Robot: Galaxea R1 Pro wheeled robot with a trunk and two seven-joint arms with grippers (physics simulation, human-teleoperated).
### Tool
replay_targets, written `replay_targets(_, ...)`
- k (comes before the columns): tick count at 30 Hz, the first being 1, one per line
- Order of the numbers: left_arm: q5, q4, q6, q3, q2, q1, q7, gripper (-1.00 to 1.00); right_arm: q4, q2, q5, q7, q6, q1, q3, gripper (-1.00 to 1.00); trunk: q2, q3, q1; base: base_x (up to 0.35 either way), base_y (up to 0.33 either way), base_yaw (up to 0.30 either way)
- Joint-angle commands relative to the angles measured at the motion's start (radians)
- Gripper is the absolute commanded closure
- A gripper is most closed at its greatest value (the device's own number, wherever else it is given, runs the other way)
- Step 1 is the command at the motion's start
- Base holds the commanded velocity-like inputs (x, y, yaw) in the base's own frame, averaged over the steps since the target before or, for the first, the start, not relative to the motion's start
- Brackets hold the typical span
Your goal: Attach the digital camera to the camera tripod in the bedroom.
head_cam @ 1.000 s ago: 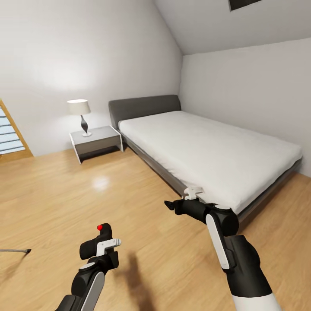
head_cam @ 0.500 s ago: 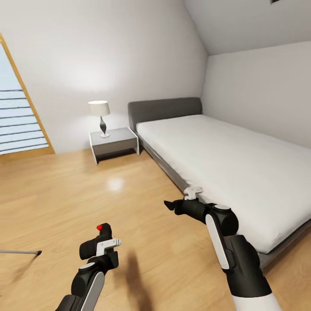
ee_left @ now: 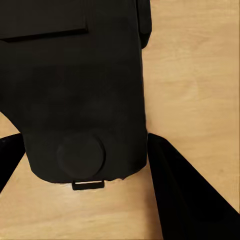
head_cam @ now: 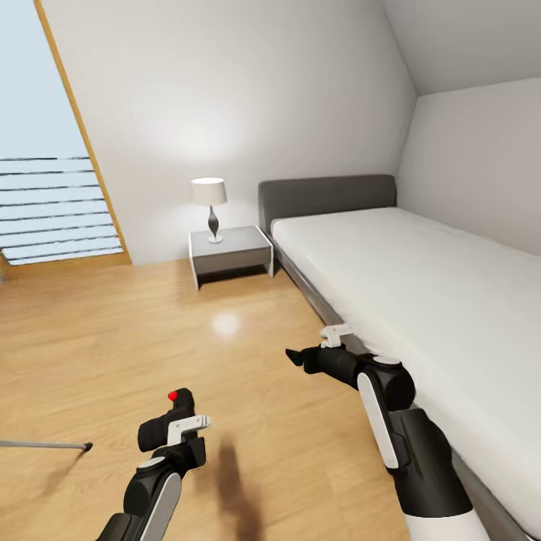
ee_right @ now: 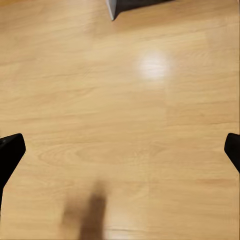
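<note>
One digital camera [head_cam: 174,413] sits clamped in the left gripper [head_cam: 176,430]; right gripper [ee_right: 120,150] spread wide, empty. Tripod leg [head_cam: 45,445] pokes in nearby, so turn slow w/ camera level.

We stand on the floor [head_cam: 113,338] with the bed [head_cam: 421,285] along our right, its headboard [head_cam: 327,194] against the far wall. Left of the headboard sits the nightstand [head_cam: 231,254], a lamp [head_cam: 210,207] on it; further left, the window [head_cam: 52,188]. The digital camera [head_cam: 169,424] sits in our left gripper [head_cam: 171,428], a camera tripod [head_cam: 45,445] leg to its left; right gripper [head_cam: 300,357] ahead, beside the bed edge.
</note>
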Motion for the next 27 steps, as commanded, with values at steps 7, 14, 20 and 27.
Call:
replay_targets(7, 0.007, -0.001, 0.003, -0.001, 0.001, 0.0, 0.008, 1.0, -0.001, 0.0, -0.006, -0.003, 0.005, 0.0, -0.001, -1.0, 0.0, 0.002, 0.0, 0.339, -0.065, 0.282)
replay_targets(14, 0.007, -0.001, 0.003, -0.001, 0.001, 0.0, 0.008, 1.0, -0.001, 0.0, -0.006, -0.003, 0.005, 0.0, 0.0, -1.0, 0.0, 0.004, 0.0, 0.339, -0.107, 0.283)
replay_targets(20, 0.006, -0.001, 0.003, -0.001, 0.001, 0.0, 0.008, 1.0, -0.001, -0.001, -0.006, -0.003, 0.005, 0.0, 0.0, -1.0, 0.0, 0.006, 0.0, 0.339, -0.121, 0.282)
replay_targets(27, 0.007, -0.001, -0.013, -0.001, 0.002, 0.0, 0.008, 1.0, -0.001, 0.0, -0.006, -0.003, 0.005, 0.0, 0.0, -1.0, 0.0, 0.009, 0.0, 0.339, -0.131, 0.282)
